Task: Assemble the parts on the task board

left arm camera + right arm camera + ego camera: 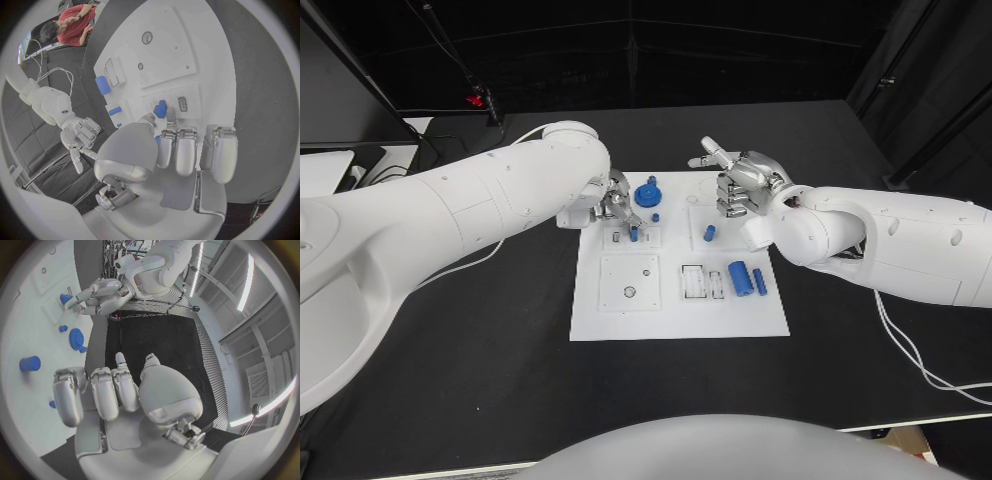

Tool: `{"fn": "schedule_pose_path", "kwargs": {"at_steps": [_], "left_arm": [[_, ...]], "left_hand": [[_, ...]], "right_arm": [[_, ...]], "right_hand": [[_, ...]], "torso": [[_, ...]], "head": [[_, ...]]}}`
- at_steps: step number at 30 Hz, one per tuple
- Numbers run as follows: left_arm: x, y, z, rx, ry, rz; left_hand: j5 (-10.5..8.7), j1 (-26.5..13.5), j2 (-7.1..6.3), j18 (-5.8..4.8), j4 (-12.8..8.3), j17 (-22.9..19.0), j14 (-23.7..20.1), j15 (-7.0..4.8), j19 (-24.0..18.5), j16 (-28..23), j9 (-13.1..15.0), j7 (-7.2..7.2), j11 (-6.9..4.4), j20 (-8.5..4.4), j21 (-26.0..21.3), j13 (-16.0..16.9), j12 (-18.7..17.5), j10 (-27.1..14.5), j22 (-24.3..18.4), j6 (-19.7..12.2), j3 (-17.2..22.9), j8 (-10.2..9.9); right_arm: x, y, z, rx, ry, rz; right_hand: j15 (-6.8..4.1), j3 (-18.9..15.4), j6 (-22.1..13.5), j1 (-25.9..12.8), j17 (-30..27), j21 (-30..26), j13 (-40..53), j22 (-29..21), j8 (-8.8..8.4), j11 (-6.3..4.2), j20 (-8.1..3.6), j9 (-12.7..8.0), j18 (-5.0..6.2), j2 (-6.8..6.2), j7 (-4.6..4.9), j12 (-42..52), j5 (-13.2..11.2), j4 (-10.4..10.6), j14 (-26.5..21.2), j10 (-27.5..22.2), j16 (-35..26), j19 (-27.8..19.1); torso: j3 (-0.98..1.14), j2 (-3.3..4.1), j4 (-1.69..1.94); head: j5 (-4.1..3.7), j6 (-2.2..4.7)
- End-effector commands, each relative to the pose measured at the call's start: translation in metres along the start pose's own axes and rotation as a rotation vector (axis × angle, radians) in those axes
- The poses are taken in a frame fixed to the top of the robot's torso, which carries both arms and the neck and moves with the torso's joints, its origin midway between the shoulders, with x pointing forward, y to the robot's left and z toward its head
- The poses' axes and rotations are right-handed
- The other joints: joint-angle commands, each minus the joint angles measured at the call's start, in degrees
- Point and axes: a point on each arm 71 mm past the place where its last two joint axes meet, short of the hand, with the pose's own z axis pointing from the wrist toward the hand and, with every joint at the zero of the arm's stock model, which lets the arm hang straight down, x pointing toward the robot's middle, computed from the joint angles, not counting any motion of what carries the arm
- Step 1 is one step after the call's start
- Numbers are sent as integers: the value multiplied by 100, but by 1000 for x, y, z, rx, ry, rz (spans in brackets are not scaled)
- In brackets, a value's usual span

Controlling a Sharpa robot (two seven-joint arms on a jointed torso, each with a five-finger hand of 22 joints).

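Observation:
The white task board (678,312) lies in the middle of the black table. My left hand (613,205) hangs over its far left part and pinches a small blue peg (633,234) between thumb and fingers; the left wrist view shows this peg (160,108) at the fingertips, right at the board. A blue gear (648,193) stands just beside that hand. My right hand (738,182) hovers over the board's far right corner, fingers apart and holding nothing. Below it stands a short blue peg (710,232). A blue cylinder (740,277) and a thin blue pin (759,281) lie near the right edge.
A square plate (629,283) with a small hole sits on the board's near left part, and slotted recesses (694,282) lie beside the cylinder. Black table surrounds the board. A white cable (913,350) trails on the table at the right.

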Motion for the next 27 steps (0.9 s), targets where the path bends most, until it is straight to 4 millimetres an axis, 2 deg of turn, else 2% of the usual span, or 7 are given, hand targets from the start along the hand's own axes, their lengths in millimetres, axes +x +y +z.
{"fn": "schedule_pose_path", "kwargs": {"at_steps": [1, 6, 10, 13, 20, 27], "left_arm": [[0, -1, 0, 13, 9, 0], [1, -1, 0, 19, 11, -3], [1, -1, 0, 30, 4, -11], [1, -2, 0, 39, -1, -15], [0, -2, 0, 65, -6, -29], [0, -3, 0, 93, -8, -56]], "left_hand": [[24, 64, -25, -37, -10, 1509, 591, -34, 598, 5, -11, 10, -21, -6, 18, 1495, -9, 598, 1509, 33, 28, -21], [28, 318, -86, -37, -70, 1509, 591, -38, 598, 5, -36, -5, -31, -4, 18, 1495, -9, 598, 1509, 64, 121, -59], [197, 812, -93, -37, -262, 1509, 591, -62, 598, 5, -53, -32, -55, -18, 18, 1495, -9, 598, 1509, 64, 430, -100], [346, 1071, -98, -37, -315, 1509, 591, -65, 598, 5, -57, -10, -45, -29, 18, 1495, -9, 598, 1509, 44, 719, -128], [655, 1228, -335, -37, -190, 1509, 591, -36, 598, 5, -18, 25, -7, -14, 18, 1495, -9, 598, 1509, 49, 1286, -119], [742, 1249, -451, -37, -175, 1509, 591, -31, 598, 5, 7, 28, -2, -8, 18, 1495, -9, 598, 1509, 51, 1440, -102]], "right_arm": [[1, 2, 0, -10, 2, 1], [1, 2, 1, -10, 2, 1], [1, 1, 1, -10, 2, 1], [1, 1, 1, -10, 2, 1], [0, 1, 0, -9, -1, 0], [-1, 1, 0, -9, -5, -1]], "right_hand": [[-15, 20, -22, 3, 1510, -22, 1508, 1471, 33, 6, -35, -9, -15, 48, 329, 15, 25, 11, 595, 606, 14, 518], [-15, 20, -22, 3, 1510, -22, 1508, 1471, 33, 6, -35, -9, -15, 48, 329, 15, 25, 11, 595, 606, 14, 518], [-15, 19, -27, 4, 1510, -25, 1508, 1469, 35, 6, -35, -10, -13, 50, 330, 15, 26, 11, 595, 606, 14, 514], [-15, 19, -31, 6, 1510, -29, 1508, 1467, 37, 7, -34, -11, -12, 53, 330, 15, 27, 10, 595, 606, 14, 509], [-15, 19, -31, 6, 1510, -29, 1508, 1467, 37, 7, -34, -11, -12, 53, 330, 15, 27, 10, 595, 606, 14, 509], [-15, 19, -31, 6, 1510, -29, 1508, 1467, 37, 7, -34, -11, -12, 53, 330, 15, 27, 10, 595, 606, 14, 509]], "torso": [[0, -2, -6], [1, 2, 0], [3, 1, 1], [4, 1, 2], [3, 0, 3], [3, 0, 10]], "head": [[-2, -1], [-22, -1], [-26, -5], [-33, 0], [-51, -4], [-73, -11]]}}
